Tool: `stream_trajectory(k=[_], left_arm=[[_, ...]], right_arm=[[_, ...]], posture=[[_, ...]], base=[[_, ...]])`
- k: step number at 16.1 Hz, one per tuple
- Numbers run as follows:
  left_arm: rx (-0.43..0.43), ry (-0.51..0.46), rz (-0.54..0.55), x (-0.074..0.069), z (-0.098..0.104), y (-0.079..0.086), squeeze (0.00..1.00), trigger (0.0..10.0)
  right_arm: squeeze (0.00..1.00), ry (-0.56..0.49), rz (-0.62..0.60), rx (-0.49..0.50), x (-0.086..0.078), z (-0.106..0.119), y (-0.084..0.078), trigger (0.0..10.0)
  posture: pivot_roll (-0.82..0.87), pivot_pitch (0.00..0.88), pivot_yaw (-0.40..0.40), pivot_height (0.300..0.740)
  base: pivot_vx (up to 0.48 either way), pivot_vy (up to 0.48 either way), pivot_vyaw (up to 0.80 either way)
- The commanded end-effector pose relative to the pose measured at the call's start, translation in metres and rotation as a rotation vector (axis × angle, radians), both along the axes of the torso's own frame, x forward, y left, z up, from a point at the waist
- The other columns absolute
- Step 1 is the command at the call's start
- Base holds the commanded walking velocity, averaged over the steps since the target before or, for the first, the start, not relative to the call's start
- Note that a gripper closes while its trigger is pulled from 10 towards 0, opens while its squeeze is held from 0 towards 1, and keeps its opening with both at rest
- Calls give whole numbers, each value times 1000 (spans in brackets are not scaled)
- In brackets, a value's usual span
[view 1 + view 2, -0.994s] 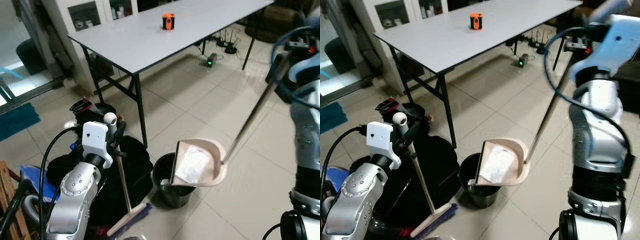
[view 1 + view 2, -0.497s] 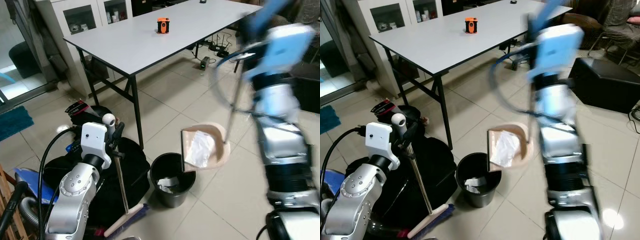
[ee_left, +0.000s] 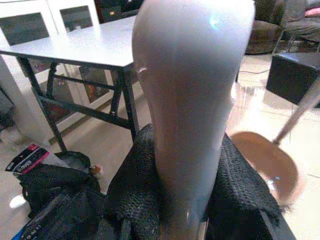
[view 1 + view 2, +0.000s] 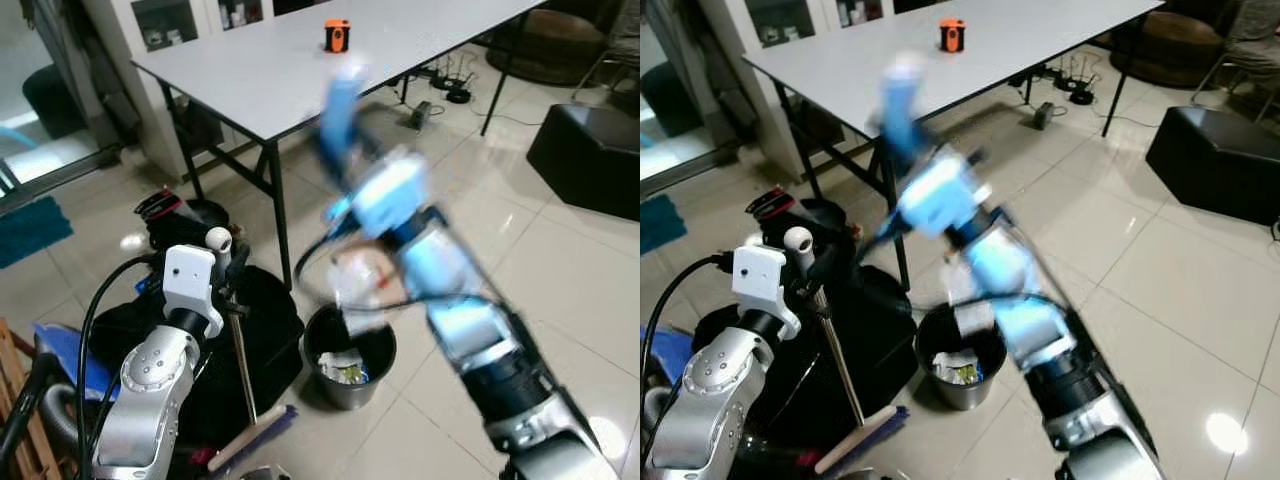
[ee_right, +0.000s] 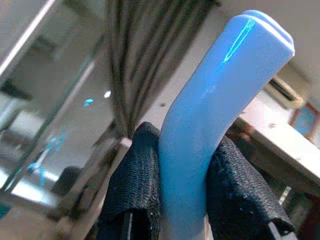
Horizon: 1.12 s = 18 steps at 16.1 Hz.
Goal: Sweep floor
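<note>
— Where does the broom (image 4: pixel 243 380) stand?
— Upright on the tiled floor (image 4: pixel 590 270) beside a black bin (image 4: pixel 349 357), its pale handle clamped in the left pincer (image 3: pixel 192 220), blue bristles down.

— And the dustpan (image 3: pixel 267 162)?
— A tan scoop on a long metal shaft, blurred above the bin, its blue grip (image 5: pixel 210 125) clamped in the right pincer (image 5: pixel 192 220). Litter lies inside the bin.

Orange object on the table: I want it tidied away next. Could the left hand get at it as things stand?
Probably not. The left hand is shut on the broom handle, low beside the black bag, and the orange object sits far back on the table.
</note>
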State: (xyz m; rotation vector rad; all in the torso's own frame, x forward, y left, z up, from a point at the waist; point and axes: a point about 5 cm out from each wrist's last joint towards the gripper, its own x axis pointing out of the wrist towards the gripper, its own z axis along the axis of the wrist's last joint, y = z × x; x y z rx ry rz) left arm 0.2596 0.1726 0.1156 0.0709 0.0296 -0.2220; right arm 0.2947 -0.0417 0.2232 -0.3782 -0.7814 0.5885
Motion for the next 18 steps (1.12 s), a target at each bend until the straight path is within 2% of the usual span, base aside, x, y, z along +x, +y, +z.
stream_trajectory(k=[1, 3, 5, 6, 8, 9, 10, 12, 14, 16, 18], left_arm=[[14, -32, -3, 1, 6, -1, 0, 10000], [12, -32, -4, 1, 6, -2, 0, 10000], [12, -31, -5, 1, 5, -2, 0, 10000], [11, -16, -8, 2, 3, -4, 0, 10000], [26, -14, -30, 4, 3, -9, 0, 10000], [26, -14, -42, 5, 4, -9, 0, 10000], [25, -16, -47, 4, 5, -9, 0, 10000], [18, -6, -71, 3, 6, -8, 0, 10000], [18, -3, -74, -1, 5, -9, 0, 10000], [19, -1, -77, -3, 5, -10, 0, 10000], [17, -4, -87, -4, 8, -11, 0, 10000]], right_arm=[[0, -69, 41, -31, -7, 3, 7, 10000], [0, -73, 41, -138, -10, -9, 12, 10000], [0, -80, 13, -172, -8, -12, 10, 10000], [0, -107, -56, -137, -2, -3, -2, 10000], [0, -130, -207, 23, 7, 35, -36, 10000], [0, -102, -279, 78, 11, 44, -52, 10000], [0, -86, -311, 95, 13, 46, -59, 10000], [0, 67, -467, 174, 19, 35, -99, 10000], [0, 176, -561, 184, 13, 16, -123, 10000], [0, 211, -604, 167, 9, 8, -131, 10000], [0, 215, -706, 96, 3, -1, -146, 10000]], posture=[[-19, 0, 34, 740], [-20, 0, 33, 740], [-23, 0, 33, 740], [-24, 0, 33, 740], [-27, 0, 27, 740], [-30, 0, 27, 740], [-34, 0, 28, 740], [-43, 0, 27, 740], [-43, 2, 20, 740], [-42, 2, 17, 740], [-43, 6, 16, 740]], base=[[0, 0, 0], [0, 0, 0], [0, 0, 0], [0, 0, 0], [0, 0, 0], [0, 0, 0], [0, 0, 0], [0, 0, 0], [-262, 0, 0], [-277, 0, 0], [-277, 0, 0]])
